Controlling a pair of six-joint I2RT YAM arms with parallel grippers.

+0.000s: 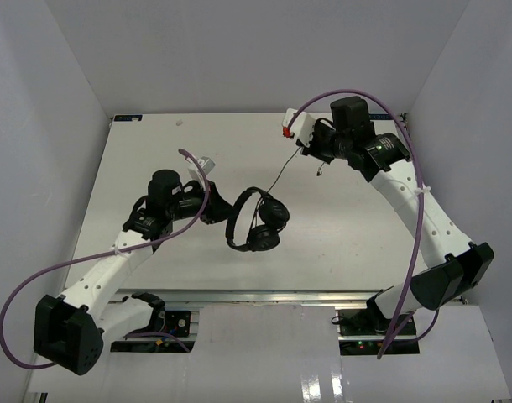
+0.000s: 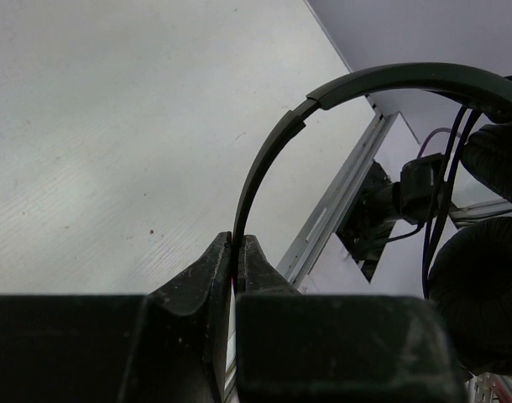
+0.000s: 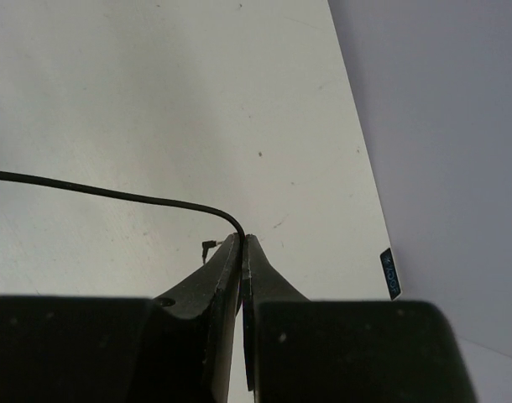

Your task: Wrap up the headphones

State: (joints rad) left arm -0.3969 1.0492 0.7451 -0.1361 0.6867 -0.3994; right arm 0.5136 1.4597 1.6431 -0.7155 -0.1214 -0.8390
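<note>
My left claw (image 2: 235, 240) grips the thin headband (image 2: 258, 168) of the one small black headphones (image 1: 271, 213); my right claw (image 3: 242, 238), at one o'clock, pinches their single cord (image 3: 113, 194).

ear cups (image 2: 483, 294) half off left-wrist view

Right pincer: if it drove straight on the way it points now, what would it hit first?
Probably the bare table. The right pincer, shut on the headphones' cord, tilts down at open tabletop, nothing else in line; the wall sits off to one side. Depth is unclear.
</note>
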